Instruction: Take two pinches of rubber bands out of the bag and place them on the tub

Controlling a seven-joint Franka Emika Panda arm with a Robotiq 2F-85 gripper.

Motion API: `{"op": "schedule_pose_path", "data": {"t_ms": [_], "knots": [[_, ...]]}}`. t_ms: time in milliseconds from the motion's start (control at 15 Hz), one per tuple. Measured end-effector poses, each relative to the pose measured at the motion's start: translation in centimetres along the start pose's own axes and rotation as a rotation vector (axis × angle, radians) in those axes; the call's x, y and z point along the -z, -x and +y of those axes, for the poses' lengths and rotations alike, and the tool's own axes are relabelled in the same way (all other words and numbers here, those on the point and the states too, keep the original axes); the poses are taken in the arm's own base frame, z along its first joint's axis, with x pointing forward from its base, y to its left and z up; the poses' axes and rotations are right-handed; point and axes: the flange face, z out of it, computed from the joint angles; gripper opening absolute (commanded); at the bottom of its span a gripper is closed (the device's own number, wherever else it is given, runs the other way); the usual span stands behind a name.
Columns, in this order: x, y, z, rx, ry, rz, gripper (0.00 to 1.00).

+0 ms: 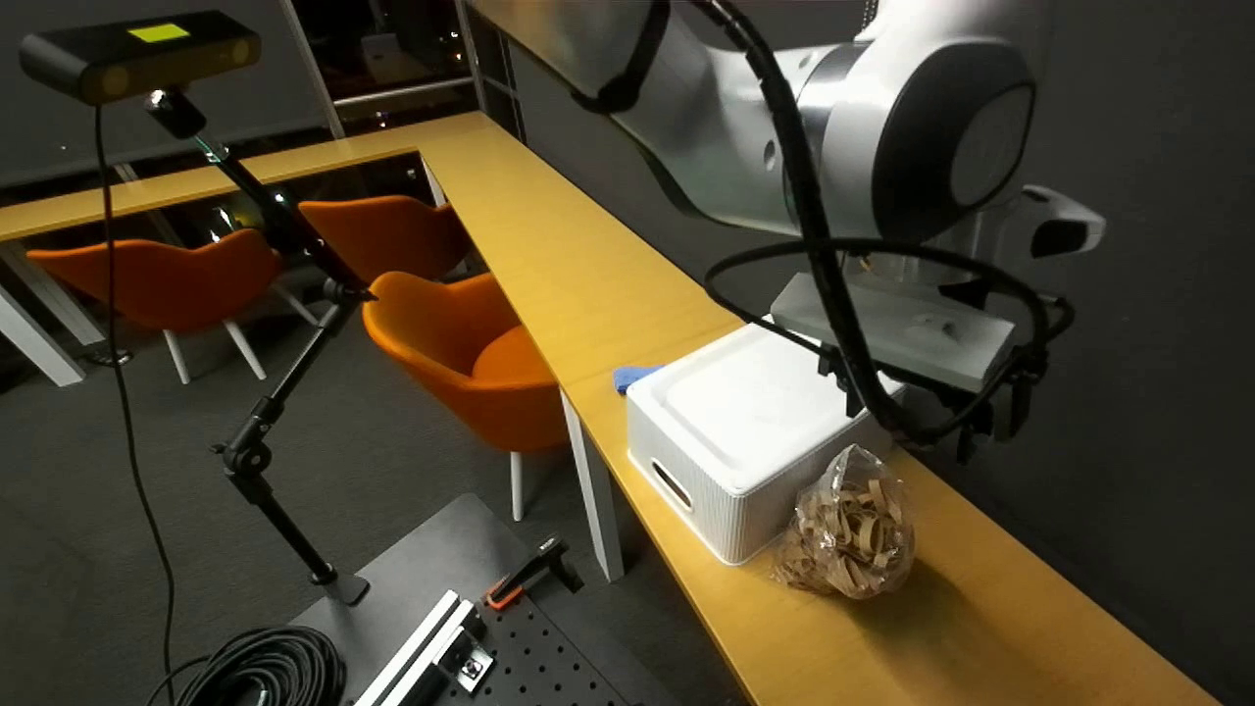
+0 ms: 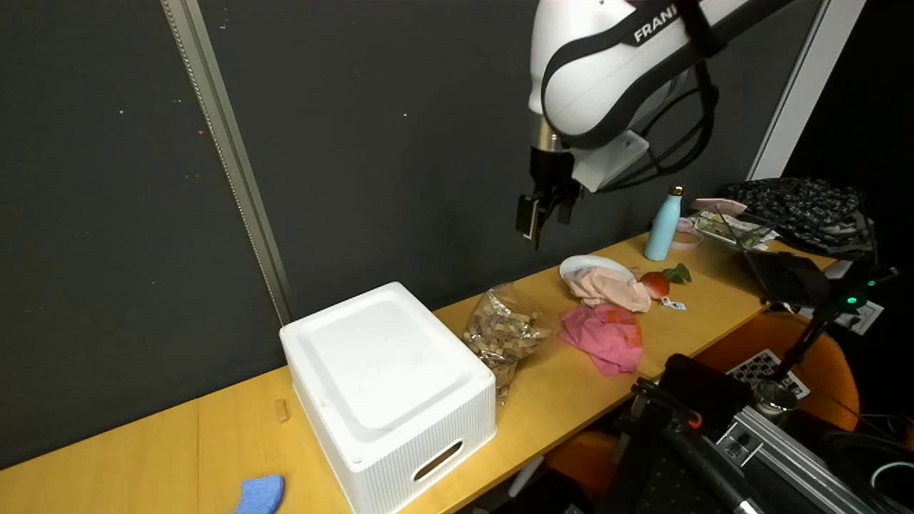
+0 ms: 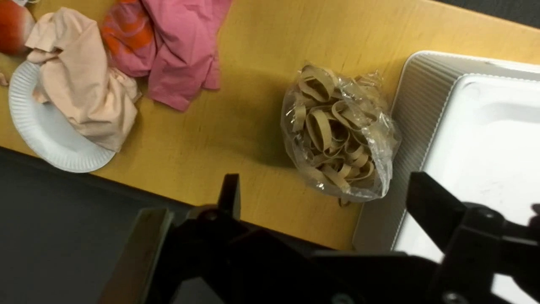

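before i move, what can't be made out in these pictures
White tub, inside: hidden by its own walls and top in every view.
Bag: partly behind the tub in an exterior view.
Rubber bands, count: overlapping in the wrist view.
Blue thing: cut off by the bottom edge in an exterior view.
Red thing: cut off by the left edge in the wrist view.
Tag: marks too small to read in an exterior view.

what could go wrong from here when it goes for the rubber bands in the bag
The gripper might grab the thin plastic of the bag along with the rubber bands, since it wraps close around them. The bands are jumbled loops, so one pinch could drag out extras or drop some. The bag stands right beside the tub, so the open gripper might bump the tub on its way down.
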Motion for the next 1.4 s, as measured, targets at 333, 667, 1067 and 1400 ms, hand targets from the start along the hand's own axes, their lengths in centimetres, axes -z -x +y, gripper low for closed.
{"op": "schedule_pose_path", "data": {"t_ms": [333,667,1067,1400], "knots": [[-3.9,0.9,-2.2,-0.014,-0.002,-0.076,1.0],[-4.8,1.7,-1.5,-0.049,0.002,-0.097,0.66],[-5.4,1.9,-1.0,-0.068,0.008,-0.11,0.18],[-6.2,2.1,-0.6,-0.08,0.011,-0.123,0.0]]}}
